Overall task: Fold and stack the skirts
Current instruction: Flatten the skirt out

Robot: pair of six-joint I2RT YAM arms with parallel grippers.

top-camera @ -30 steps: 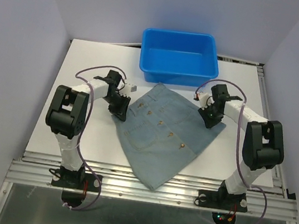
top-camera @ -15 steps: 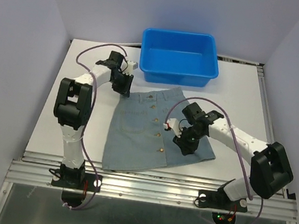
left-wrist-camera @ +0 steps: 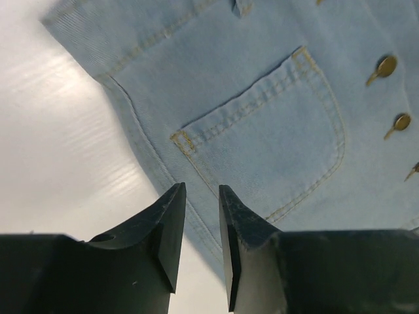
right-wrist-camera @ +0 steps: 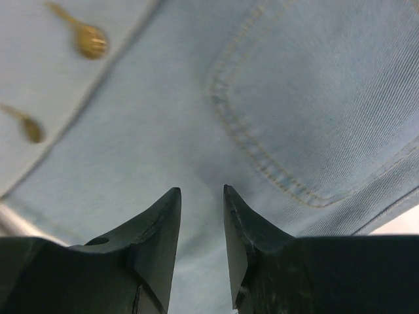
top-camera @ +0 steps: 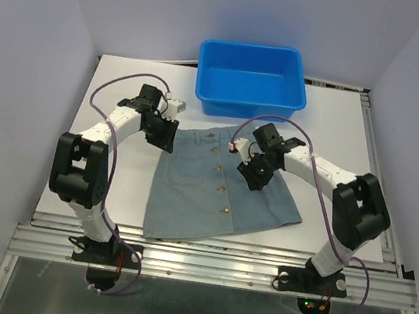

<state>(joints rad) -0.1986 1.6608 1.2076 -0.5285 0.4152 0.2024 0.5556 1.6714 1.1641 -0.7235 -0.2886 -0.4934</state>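
The skirt (top-camera: 220, 190) is spread flat at the middle of the counter (top-camera: 103, 181), with its waistband turned toward the far edge and its hem close to the near edge. A row of brass buttons (top-camera: 223, 187) is seen running down its centre.

The left gripper (top-camera: 161, 134) is held at the skirt's far-left corner. In the wrist view its fingers (left-wrist-camera: 171, 222) are parted by a narrow gap over the side seam, beside a pocket (left-wrist-camera: 275, 137), and nothing is caught between them.

The right gripper (top-camera: 251, 174) is set over the skirt's right half, likewise only slightly parted and empty.

A blue tub (top-camera: 252, 80) is placed at the far edge, just beyond the waistband.
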